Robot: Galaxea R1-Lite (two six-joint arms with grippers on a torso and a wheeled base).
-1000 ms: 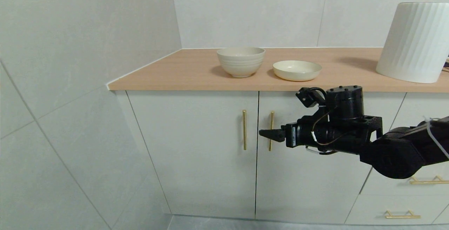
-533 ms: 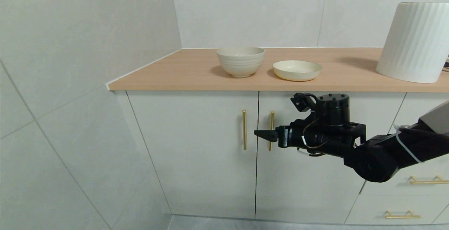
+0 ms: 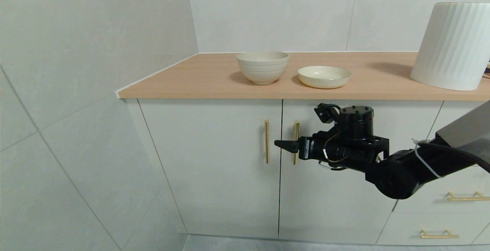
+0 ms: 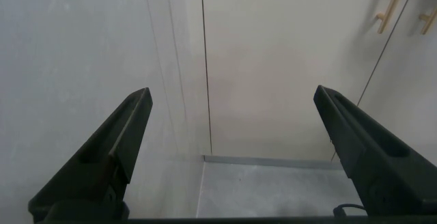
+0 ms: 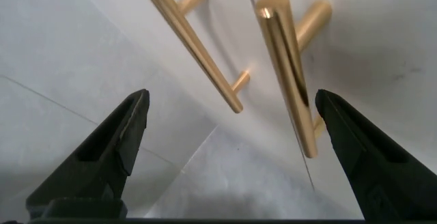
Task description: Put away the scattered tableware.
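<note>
Hovering wide open and empty, the right claw [image 3: 285, 145] sits just before the cupboard's two gold handles [image 3: 296, 142], gripping neither. Opening a door looks like the step in hand; next it must close on one handle and pull. The bowl [image 3: 262, 67] and dish [image 3: 324, 76] sit on the table [image 3: 199, 79] above.

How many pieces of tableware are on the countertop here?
2. A deep bowl stands on the countertop, left; a shallow dish sits to its right, apart from it. More may lie beyond the picture's right edge.
</note>
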